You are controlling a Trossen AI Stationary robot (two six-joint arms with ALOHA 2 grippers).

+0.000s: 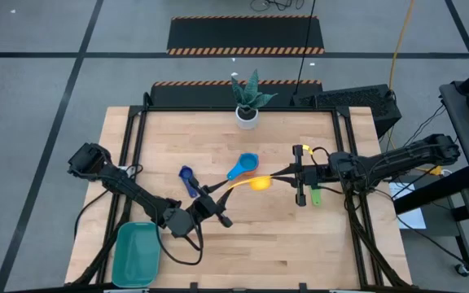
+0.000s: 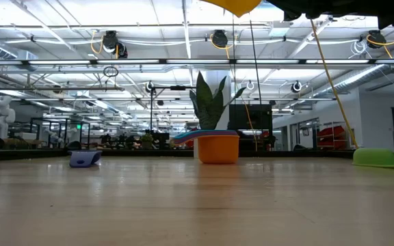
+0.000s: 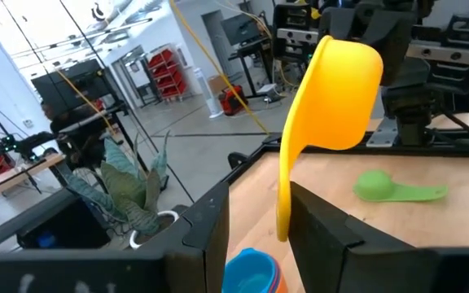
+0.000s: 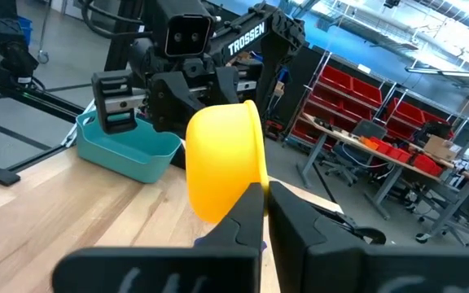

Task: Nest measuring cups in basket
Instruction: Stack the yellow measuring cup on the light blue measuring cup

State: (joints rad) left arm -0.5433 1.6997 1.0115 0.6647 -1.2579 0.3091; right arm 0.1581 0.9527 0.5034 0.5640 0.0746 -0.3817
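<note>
Left gripper [image 3: 259, 228] stands near the lower middle of the overhead frame, its fingers parted on either side of the yellow cup's [image 1: 259, 183] handle, one pad touching it and a gap on the other side, so I judge I have not clamped it. Down in the lower left corner the basket [image 1: 137, 252] holds nothing that I can see. Moving right, the navy cup [image 1: 187, 175] lies alone on the wood, then the light blue cup [image 1: 243, 167] sits inside the orange cup [image 2: 218, 149] out on the table. At centre the yellow cup hangs in the air between my two arms. Right gripper [image 4: 265, 203] is pressed together on its rim. Just past that, the green cup [image 1: 316, 196] lies by itself. I see the red cup between the light blue and orange ones. By my reckoning the job is barely begun: three cups nested, nothing in the basket, and this handover unfinished.
</note>
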